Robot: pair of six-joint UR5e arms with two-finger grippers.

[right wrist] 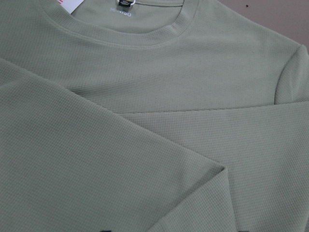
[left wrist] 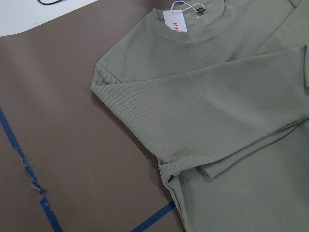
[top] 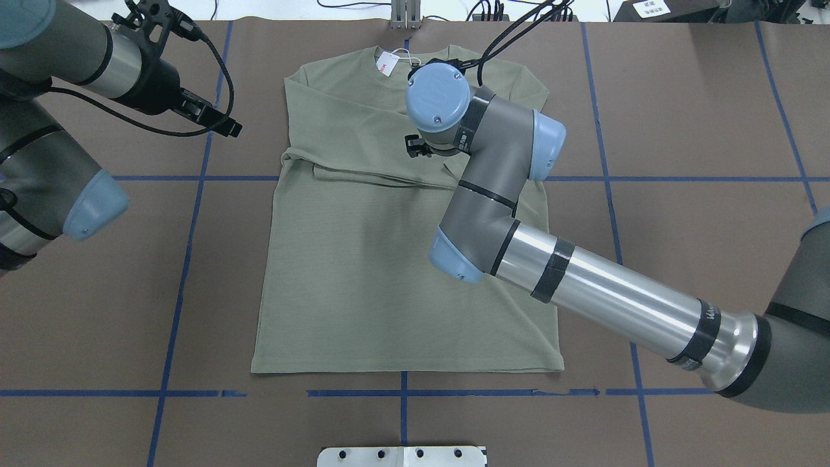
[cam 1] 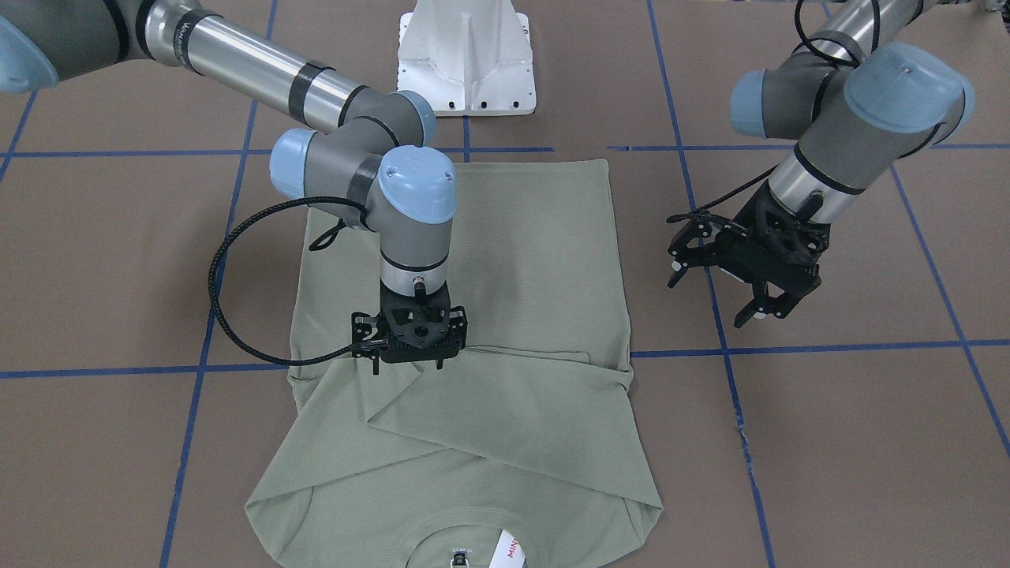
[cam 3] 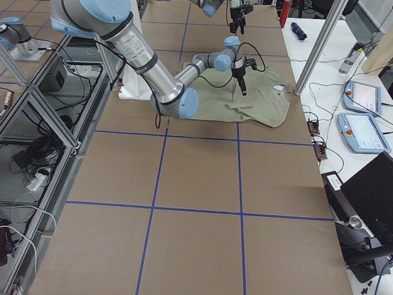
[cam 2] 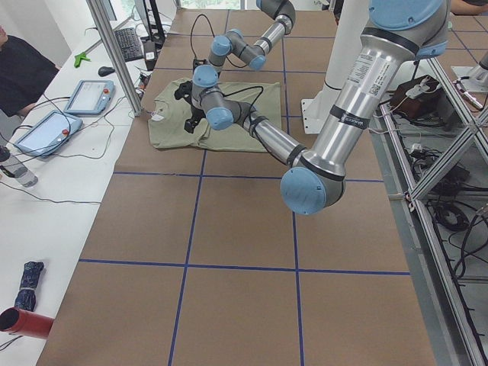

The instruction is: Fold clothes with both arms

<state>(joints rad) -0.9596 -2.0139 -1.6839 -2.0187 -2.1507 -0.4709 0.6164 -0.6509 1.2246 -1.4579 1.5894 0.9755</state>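
The sage-green shirt (cam 1: 536,260) lies flat on the brown table, collar toward the operators' side, with both sleeves folded across the chest (top: 363,175). Its white hang tag (top: 388,63) and dark neck label (right wrist: 123,4) sit at the collar. My right gripper (cam 1: 409,364) points down at a slant over the folded sleeves at mid-chest, jaws apart and holding nothing; my own wrist mostly hides it in the overhead view (top: 415,144). My left gripper (cam 1: 710,296) hovers open and empty above bare table beside the shirt's shoulder (left wrist: 104,77); it also shows in the overhead view (top: 217,120).
The white pedestal base (cam 1: 467,59) stands at the robot's side of the table. Blue tape lines (top: 188,259) cross the brown surface. Operator tablets (cam 2: 88,95) and cables lie on a side bench beyond the collar end.
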